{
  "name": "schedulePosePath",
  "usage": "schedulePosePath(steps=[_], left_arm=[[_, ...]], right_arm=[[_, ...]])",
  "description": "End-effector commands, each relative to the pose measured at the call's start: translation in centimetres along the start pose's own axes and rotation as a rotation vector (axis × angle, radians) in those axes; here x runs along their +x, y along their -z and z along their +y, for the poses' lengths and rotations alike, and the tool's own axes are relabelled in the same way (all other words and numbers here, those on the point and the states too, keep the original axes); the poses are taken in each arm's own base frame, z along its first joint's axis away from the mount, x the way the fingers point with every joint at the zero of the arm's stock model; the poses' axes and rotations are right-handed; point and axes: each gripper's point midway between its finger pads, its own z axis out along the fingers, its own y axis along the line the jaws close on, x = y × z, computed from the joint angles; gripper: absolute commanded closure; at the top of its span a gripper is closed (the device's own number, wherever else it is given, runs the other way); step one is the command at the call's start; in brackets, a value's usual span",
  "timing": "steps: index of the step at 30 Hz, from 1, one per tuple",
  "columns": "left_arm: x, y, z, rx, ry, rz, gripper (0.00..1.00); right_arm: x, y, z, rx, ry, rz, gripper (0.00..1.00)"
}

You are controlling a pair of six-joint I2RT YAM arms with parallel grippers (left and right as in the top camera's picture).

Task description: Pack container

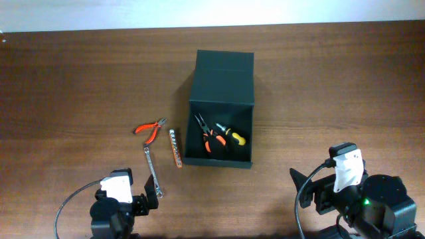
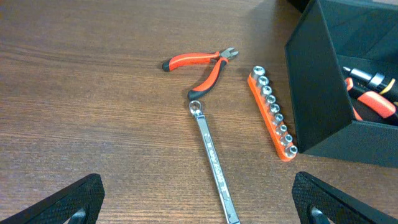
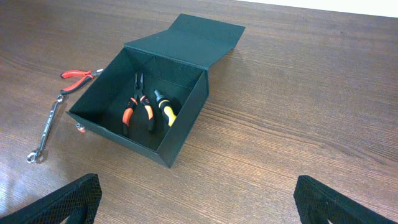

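The dark green container (image 1: 218,161) stands open mid-table with its flap lid laid back away from me. Inside lie orange-handled long-nose pliers (image 1: 208,136) and a yellow-and-black screwdriver (image 1: 230,135). Left of it on the wood lie red cutters (image 1: 150,128), an orange socket rail (image 1: 175,147) and a silver wrench (image 1: 153,171). My left gripper (image 2: 198,194) is open low over the wrench's near end (image 2: 214,171), holding nothing. My right gripper (image 3: 198,190) is open over bare wood, near the container's right front corner (image 3: 186,121).
The container's left wall (image 2: 314,93) stands just right of the socket rail (image 2: 272,113). The cutters (image 2: 204,65) touch the wrench's ring end. Bare wooden table (image 1: 319,86) stretches to the right of the container, and its far edge meets a white wall.
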Motion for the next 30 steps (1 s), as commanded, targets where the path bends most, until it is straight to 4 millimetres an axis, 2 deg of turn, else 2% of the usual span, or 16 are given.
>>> schedulePosePath(steps=[1,4,11,16,19,23,26,30], left_arm=[[-0.9,0.2,-0.4,0.02,-0.019,-0.014,0.01],[-3.3,1.1,-1.6,0.073,-0.021,-0.033,0.01],[-11.0,4.0,-4.6,0.202,-0.026,-0.045,0.01],[-16.0,3.7,-5.6,0.227,-0.022,-0.016,0.01],[-18.2,2.2,-6.4,0.26,-0.007,0.035,0.01],[-19.8,-1.7,-5.8,0.211,0.062,0.144,0.01],[-19.5,-4.9,-5.4,0.179,0.071,0.244,0.0],[-17.3,-8.8,-4.8,0.164,0.007,0.406,0.02]], right_arm=[[0.2,-0.1,-0.1,0.007,-0.013,0.004,0.01],[0.2,-0.1,-0.1,0.007,-0.013,0.004,0.01],[0.2,-0.1,-0.1,0.007,-0.013,0.004,0.01],[0.2,-0.1,-0.1,0.007,-0.013,0.004,0.01],[0.2,-0.1,-0.1,0.007,-0.013,0.004,0.01],[0.2,-0.1,-0.1,0.007,-0.013,0.004,0.01],[0.2,-0.1,-0.1,0.007,-0.013,0.004,0.01],[0.2,-0.1,-0.1,0.007,-0.013,0.004,0.01]])
